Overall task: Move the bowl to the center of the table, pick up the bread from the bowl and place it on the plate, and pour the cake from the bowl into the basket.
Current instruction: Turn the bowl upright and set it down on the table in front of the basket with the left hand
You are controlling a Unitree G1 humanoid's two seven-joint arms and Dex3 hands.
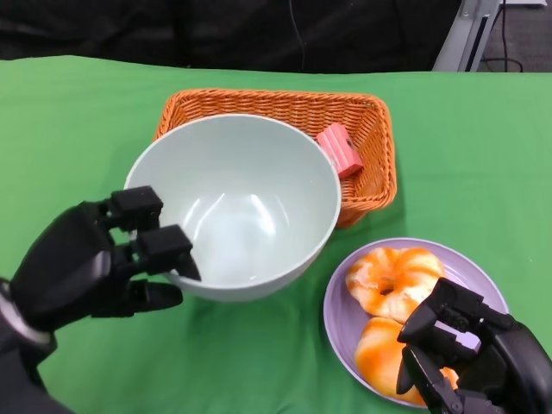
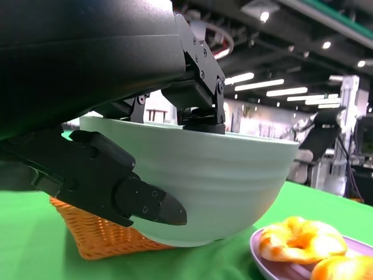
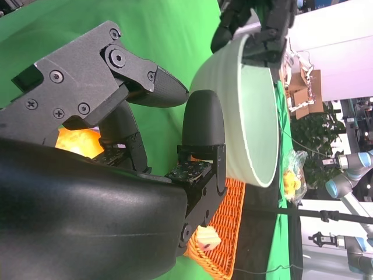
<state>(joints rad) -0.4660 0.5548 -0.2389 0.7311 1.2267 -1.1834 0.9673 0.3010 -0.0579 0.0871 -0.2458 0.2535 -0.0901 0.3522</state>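
Right hand (image 1: 470,358) hovers loose-fingered and empty over the plated bread (image 1: 395,280), left hand (image 1: 103,254) grips the emptied bowl (image 1: 250,207), cake (image 1: 339,149) in basket (image 1: 366,112); set it down.

Colours on the green table (image 1: 483,147)

Pale mint bowl (image 1: 250,216), orange woven basket (image 1: 362,116) (pink cake (image 1: 339,149) inside), lilac plate (image 1: 474,272), orange-and-white swirled bread (image 1: 394,280).

Left black many-fingered hand (image 1: 95,259) grips the rim of the pale green round bowl (image 1: 250,203), fingers hooked inside, thumb under the outer wall. Right black many-fingered hand (image 1: 470,354) low at lower right, fingers apart, holding nothing.
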